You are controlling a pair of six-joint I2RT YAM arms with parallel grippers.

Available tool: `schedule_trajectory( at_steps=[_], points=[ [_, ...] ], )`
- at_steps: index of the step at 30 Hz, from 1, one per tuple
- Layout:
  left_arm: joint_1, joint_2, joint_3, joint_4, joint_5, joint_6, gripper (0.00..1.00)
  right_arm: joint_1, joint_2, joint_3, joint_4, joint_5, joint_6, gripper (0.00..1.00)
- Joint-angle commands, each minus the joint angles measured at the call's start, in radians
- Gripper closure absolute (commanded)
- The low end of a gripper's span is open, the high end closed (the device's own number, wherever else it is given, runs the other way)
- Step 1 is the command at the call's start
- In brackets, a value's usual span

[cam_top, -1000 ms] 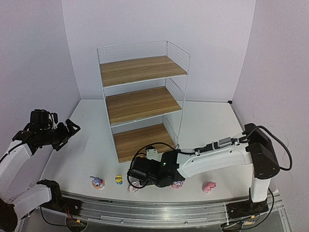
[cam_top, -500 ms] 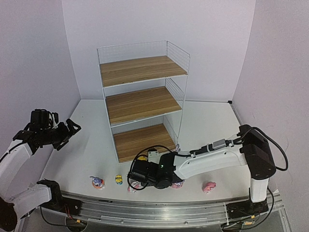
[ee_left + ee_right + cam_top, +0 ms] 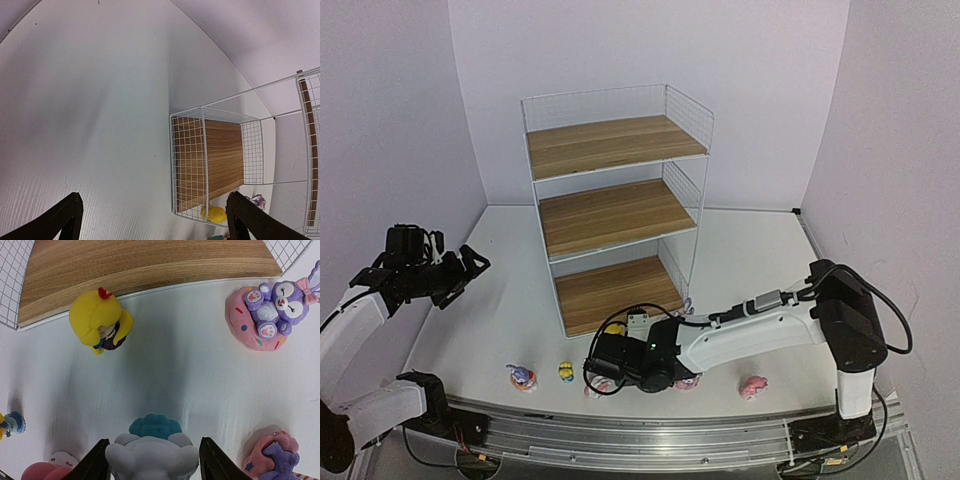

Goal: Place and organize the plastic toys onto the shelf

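Observation:
The shelf (image 3: 610, 145) stands at the table's middle with all three boards bare. My right gripper (image 3: 604, 362) is low at the front. In the right wrist view it (image 3: 152, 460) is open, with a finger close on each side of a white figure with a teal top (image 3: 152, 447) standing on the table. Beyond it are a yellow-hatted figure (image 3: 100, 321) and a purple bunny on a pink donut (image 3: 265, 315) by the bottom board (image 3: 145, 265). My left gripper (image 3: 470, 265) is open and empty, raised at the far left.
Other toys line the front edge: a purple-pink one (image 3: 522, 376), a small yellow one (image 3: 565, 372), a pink one (image 3: 753, 386) and a pink-purple one (image 3: 272, 455). The left wrist view shows the shelf's wire side (image 3: 187, 165) and a yellow toy (image 3: 216, 214).
My right arm has shifted slightly left and lower over the front toys. The left gripper has barely moved.

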Motion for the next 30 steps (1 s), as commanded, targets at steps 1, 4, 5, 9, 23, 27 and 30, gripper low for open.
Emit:
schedule_trajectory(
  at_steps=[1,4,5,9,23,27,30],
  points=[
    [0.004,0.002,0.014,0.030,0.013,0.017,0.00,0.004,0.018,0.035,-0.010,0.033,0.022,0.45],
    [0.004,0.003,0.015,0.028,0.015,0.018,0.00,0.005,0.017,0.035,-0.010,0.036,0.020,0.51],
    [0.004,0.003,0.015,0.027,0.015,0.018,0.00,0.005,0.015,0.034,-0.010,0.039,0.020,0.53],
    [0.004,0.002,0.016,0.024,0.015,0.020,0.00,0.006,-0.003,0.030,-0.010,0.046,0.010,0.58],
    [0.004,-0.022,0.017,0.029,0.012,0.028,0.00,-0.044,-0.165,-0.051,0.123,0.074,-0.283,0.69],
    [0.004,-0.032,0.013,0.049,0.033,0.038,0.00,-0.132,-0.220,-0.147,0.309,-0.067,-0.436,0.70],
    [0.004,-0.033,0.009,0.062,0.057,0.043,0.00,-0.185,-0.226,-0.161,0.363,-0.123,-0.529,0.71]
  ],
)
